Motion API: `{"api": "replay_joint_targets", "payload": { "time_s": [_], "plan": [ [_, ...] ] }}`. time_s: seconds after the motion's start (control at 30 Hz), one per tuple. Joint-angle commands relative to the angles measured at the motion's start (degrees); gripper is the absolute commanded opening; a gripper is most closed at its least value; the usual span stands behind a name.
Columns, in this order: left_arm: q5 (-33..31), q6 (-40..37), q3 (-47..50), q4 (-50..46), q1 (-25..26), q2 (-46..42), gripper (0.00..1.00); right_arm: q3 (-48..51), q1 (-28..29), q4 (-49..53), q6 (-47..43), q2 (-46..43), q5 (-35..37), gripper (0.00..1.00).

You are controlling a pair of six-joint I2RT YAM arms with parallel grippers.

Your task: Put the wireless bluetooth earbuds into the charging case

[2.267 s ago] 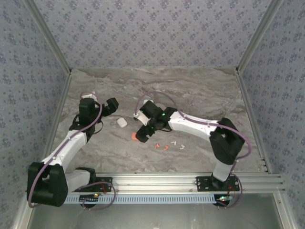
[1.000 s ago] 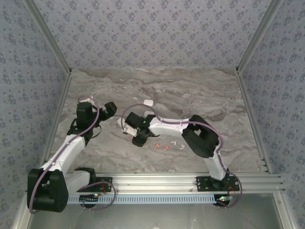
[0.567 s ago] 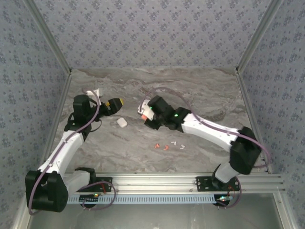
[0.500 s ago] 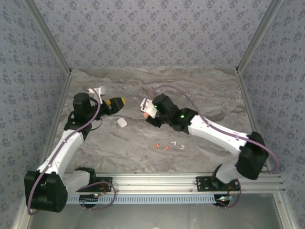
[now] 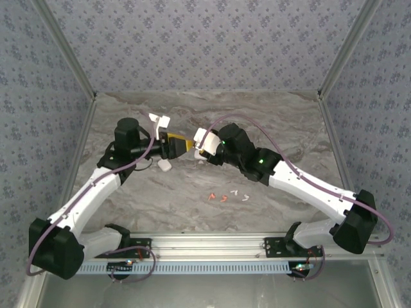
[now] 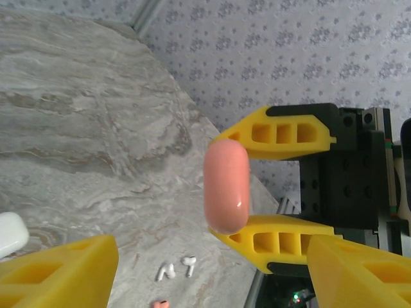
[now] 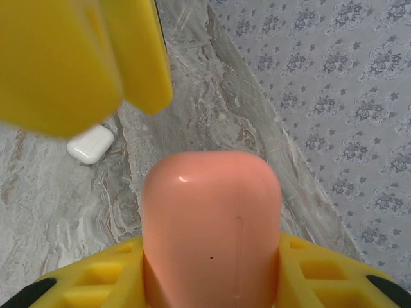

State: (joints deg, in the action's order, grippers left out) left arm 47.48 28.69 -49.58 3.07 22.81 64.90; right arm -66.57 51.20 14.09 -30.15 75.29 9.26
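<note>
4 earbuds (image 5: 223, 199), 1 pink case (image 6: 226, 186), 1 white case (image 5: 165, 165).

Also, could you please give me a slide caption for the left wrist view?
Right gripper holds a pink charging case in front of the open left gripper.

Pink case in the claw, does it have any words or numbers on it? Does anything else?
No text can be read anywhere.
The salmon-pink rounded plastic case in the right claw: plain, just a thin seam line and a tiny dot.
The small white rounded plastic case on the grey marble table: no lettering visible.
</note>
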Motion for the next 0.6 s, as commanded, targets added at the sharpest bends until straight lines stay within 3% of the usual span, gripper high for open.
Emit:
{"api": "replay_joint_targets", "payload": {
  "time_s": [0.0, 0.17, 0.57],
  "plan": [
    [2.7, -1.6, -2.7, 1.2, 1.6, 0.8, 0.76, -0.8, 0.6, -1.2, -1.6, -0.4, 0.8, 0.37],
    [2.6, -1.2, -3.5, 2.5, 3.1, 2.7, 0.70, -0.8, 0.9, -1.3, -1.2, -0.4, -0.1, 0.37],
    [3.2, -1.2, -4.8, 3.7, 4.8, 5.8, 0.42, -1.1, 0.9, -1.3, 0.0, 0.0, -1.6, 0.38]
  ]
}}
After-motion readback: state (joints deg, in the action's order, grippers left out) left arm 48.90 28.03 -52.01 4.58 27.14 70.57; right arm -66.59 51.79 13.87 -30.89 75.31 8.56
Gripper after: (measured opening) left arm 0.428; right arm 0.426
